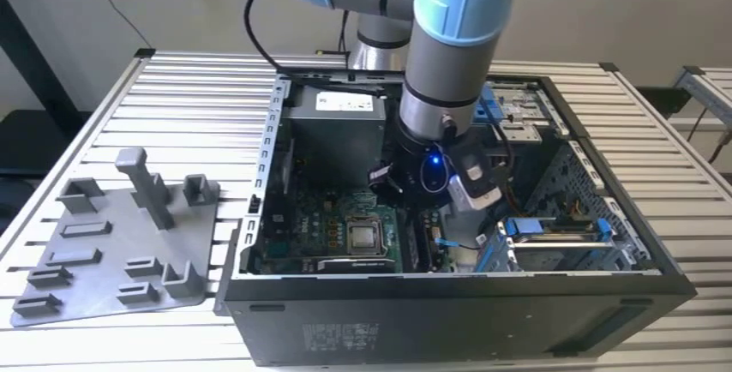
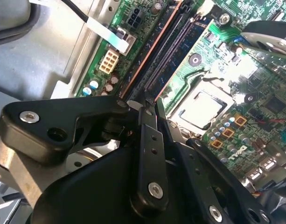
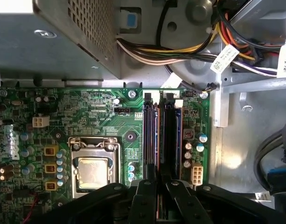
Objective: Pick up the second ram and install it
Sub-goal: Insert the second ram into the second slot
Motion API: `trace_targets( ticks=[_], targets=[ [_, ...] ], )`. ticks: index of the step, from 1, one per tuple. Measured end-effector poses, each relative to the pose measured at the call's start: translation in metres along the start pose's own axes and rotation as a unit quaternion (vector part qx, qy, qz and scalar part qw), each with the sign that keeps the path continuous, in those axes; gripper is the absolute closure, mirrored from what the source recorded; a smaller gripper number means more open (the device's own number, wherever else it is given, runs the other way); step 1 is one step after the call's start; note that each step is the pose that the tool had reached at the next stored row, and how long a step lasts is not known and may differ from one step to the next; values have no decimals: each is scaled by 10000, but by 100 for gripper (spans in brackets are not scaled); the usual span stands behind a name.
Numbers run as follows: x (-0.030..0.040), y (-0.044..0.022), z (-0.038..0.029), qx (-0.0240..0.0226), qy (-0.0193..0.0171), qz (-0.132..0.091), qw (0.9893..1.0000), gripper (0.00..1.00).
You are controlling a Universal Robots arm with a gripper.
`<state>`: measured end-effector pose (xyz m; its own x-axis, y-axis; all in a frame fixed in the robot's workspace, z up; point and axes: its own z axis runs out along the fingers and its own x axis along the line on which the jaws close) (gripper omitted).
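- the second ram (image 3: 160, 140): seen edge-on as a thin dark strip, standing upright in line with the memory slots (image 3: 151, 135), just beside the processor socket (image 3: 92, 170) and running parallel to that socket's near edge.
- gripper (image 3: 160, 184): narrow, fingertips pinched near the board's middle, low over the slots, close to the socket's corner.
- Step in hand, as a judgement: installing, with the board already brought to the slot row; cannot tell whether fully seated or only resting on the slot.
- Pressing home calls for the board kept square to its slot, no tilt toward the socket, and a straight push down.
- motherboard (image 3: 101, 112): green, spread all round the socket; white power connector (image 3: 197, 175) on the far side of the slots from the socket.
- Second wrist view: fingertips (image 2: 142, 108) from close by, almost meeting, and the slot row (image 2: 161, 51) stretching away alongside the socket.
- First wrist view: the whole slot row from above with light latches at its far end, plus the cable bundle (image 3: 180, 51) further from the socket.
- Exterior view: the arm (image 1: 452, 63) reaching down into the open computer case (image 1: 458, 321), and the grey fixture tray (image 1: 115, 252) on the counter (image 1: 206, 81), well apart from the socket.
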<state>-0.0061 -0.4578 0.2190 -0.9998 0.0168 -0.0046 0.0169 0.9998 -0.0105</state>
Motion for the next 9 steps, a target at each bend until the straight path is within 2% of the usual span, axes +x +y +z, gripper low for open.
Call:
trace_targets(
  ticks=[9],
  targets=[
    [0, 3, 22, 0, 0, 0, 10000, 86]
  ],
)
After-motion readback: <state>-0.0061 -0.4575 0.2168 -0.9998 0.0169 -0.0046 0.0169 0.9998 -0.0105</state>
